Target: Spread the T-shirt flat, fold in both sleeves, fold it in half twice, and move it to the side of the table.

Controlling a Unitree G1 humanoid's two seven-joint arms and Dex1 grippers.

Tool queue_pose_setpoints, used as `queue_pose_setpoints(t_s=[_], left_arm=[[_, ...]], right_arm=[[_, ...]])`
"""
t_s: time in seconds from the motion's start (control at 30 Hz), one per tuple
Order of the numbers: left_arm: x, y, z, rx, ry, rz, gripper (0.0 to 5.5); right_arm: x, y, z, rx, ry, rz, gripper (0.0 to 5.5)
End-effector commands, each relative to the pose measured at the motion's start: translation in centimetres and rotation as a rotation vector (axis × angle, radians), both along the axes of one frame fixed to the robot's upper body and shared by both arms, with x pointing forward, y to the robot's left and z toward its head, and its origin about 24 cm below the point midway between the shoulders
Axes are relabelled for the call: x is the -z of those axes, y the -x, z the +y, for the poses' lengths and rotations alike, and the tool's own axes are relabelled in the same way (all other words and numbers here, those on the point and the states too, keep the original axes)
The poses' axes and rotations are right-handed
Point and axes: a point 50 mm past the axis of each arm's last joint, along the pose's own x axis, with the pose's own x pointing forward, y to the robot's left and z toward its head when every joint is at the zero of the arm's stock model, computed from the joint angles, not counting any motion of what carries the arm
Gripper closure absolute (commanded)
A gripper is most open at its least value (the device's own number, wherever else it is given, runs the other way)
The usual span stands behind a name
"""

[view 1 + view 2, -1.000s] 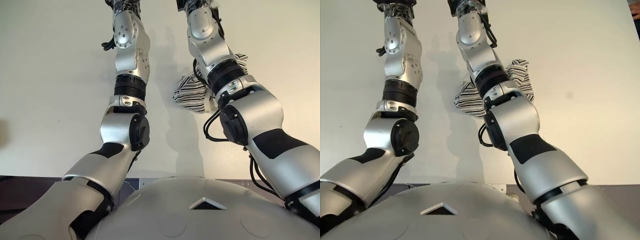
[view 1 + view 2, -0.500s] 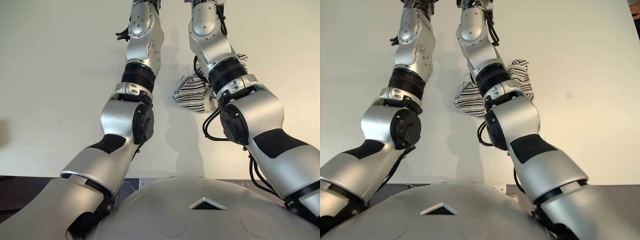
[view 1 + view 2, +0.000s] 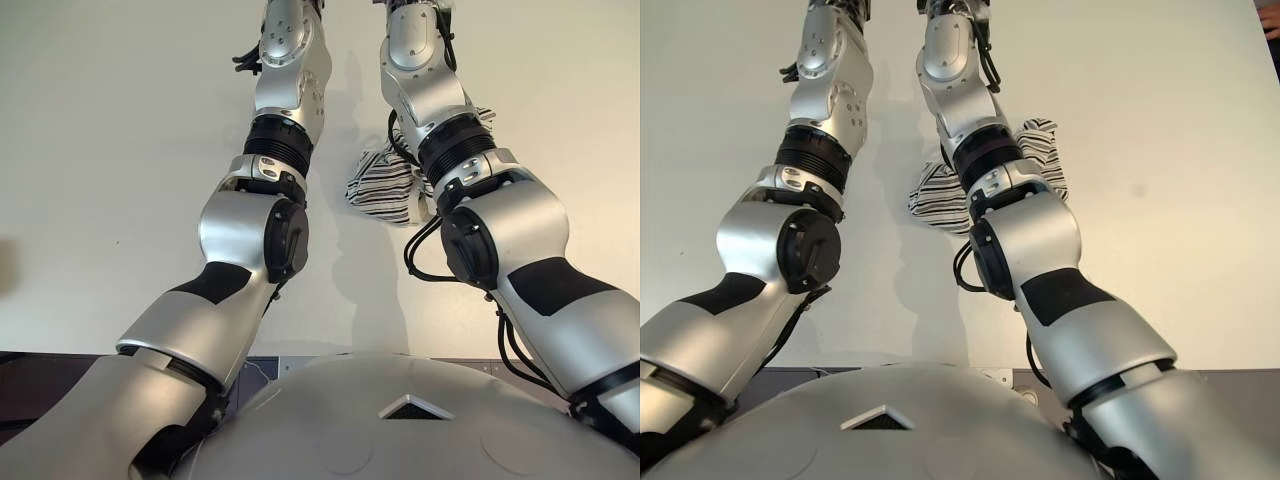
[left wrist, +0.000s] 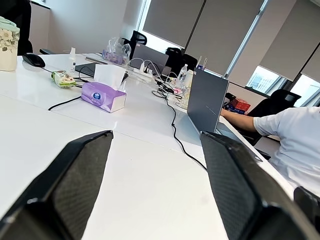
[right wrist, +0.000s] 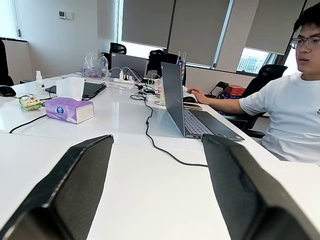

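A striped black-and-white T-shirt [image 3: 385,185] lies crumpled in a heap on the white table [image 3: 100,150], partly hidden behind my right forearm. Both arms stretch forward over the table, the left one just left of the heap. My left gripper [image 4: 155,142] is open above the tabletop with nothing between its dark fingers [image 4: 75,180]. My right gripper [image 5: 157,145] is open too, also holding nothing, its fingers [image 5: 85,175] spread wide over the white surface.
The table's near edge [image 3: 60,352] runs just in front of my torso. Beyond the far side stand other desks with a purple tissue box [image 4: 102,96], a grey laptop [image 4: 206,102] and trailing cables [image 5: 155,142].
My left arm has swung right, closer to the right arm, and reached farther forward. The right arm and the T-shirt have barely moved.
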Motion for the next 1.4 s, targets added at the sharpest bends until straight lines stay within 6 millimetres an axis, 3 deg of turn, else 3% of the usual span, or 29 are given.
queue_pose_setpoints(t_s=[0.03, 0.37, 0.4, 0.47, 0.5, 0.53, 0.6, 0.63, 0.73, 0.8, 0.87, 0.93, 1.03, 1.13, 1.2, 1.33, 1.4], left_arm=[[-1.2, -0.1, -0.6, -0.004, -0.005, -0.035, 2.25], [-1.1, 0.0, -0.8, -0.029, -0.018, -0.038, 2.25], [-0.9, 0.0, -0.4, -0.019, 0.018, -0.036, 2.25], [-0.2, 0.5, 2.2, -0.041, 0.171, -0.047, 2.25], [0.1, 1.4, 4.0, -0.043, 0.167, -0.087, 2.25], [0.5, 2.9, 5.9, -0.005, 0.136, -0.125, 2.25], [0.9, 6.3, 8.0, 0.077, 0.078, -0.146, 2.25], [1.2, 8.5, 8.6, 0.104, 0.050, -0.139, 2.25], [1.4, 12.8, 7.8, 0.158, -0.037, -0.106, 2.25], [2.0, 14.5, 6.4, 0.193, -0.089, -0.065, 2.25], [3.5, 16.3, 5.5, 0.270, -0.168, 0.019, 2.25], [6.7, 19.2, 5.0, 0.454, -0.329, 0.179, 2.25], [9.3, 22.7, 4.7, 0.651, -0.399, 0.338, 2.25], [10.2, 22.5, 4.9, 0.689, -0.468, 0.376, 2.25], [10.2, 21.9, 4.7, 0.693, -0.478, 0.374, 2.25], [9.5, 21.4, 4.9, 0.683, -0.485, 0.348, 2.25], [9.2, 21.0, 5.3, 0.659, -0.488, 0.333, 2.25]], right_arm=[[-1.0, -0.2, 0.3, -0.012, 0.003, -0.020, 2.25], [-1.0, -0.5, -0.6, 0.008, -0.007, -0.017, 2.25], [-1.1, -0.5, -1.0, 0.007, -0.036, -0.028, 2.25], [-1.7, -0.2, -3.2, -0.017, -0.111, -0.104, 2.25], [-1.7, 0.0, -5.3, -0.035, -0.120, -0.125, 2.25], [-1.6, 0.7, -8.7, -0.037, -0.106, -0.140, 2.25], [-1.7, 3.0, -13.8, -0.060, -0.053, -0.160, 2.25], [-2.1, 4.3, -15.3, -0.086, -0.007, -0.171, 2.25], [-3.1, 8.1, -16.6, -0.172, 0.139, -0.195, 2.25], [-1.9, 10.1, -16.3, -0.206, 0.252, -0.157, 2.25], [1.2, 11.9, -16.8, -0.277, 0.441, -0.036, 2.25], [4.8, 14.5, -18.8, -0.448, 0.618, 0.180, 2.25], [8.0, 17.5, -20.7, -0.733, 0.833, 0.439, 2.25], [10.5, 19.6, -19.7, -0.932, 0.905, 0.541, 2.25], [11.5, 20.4, -17.9, -1.038, 0.908, 0.544, 2.25], [11.1, 20.7, -13.8, -1.156, 0.815, 0.457, 2.25], [11.4, 20.5, -13.2, -1.149, 0.839, 0.441, 2.25]])
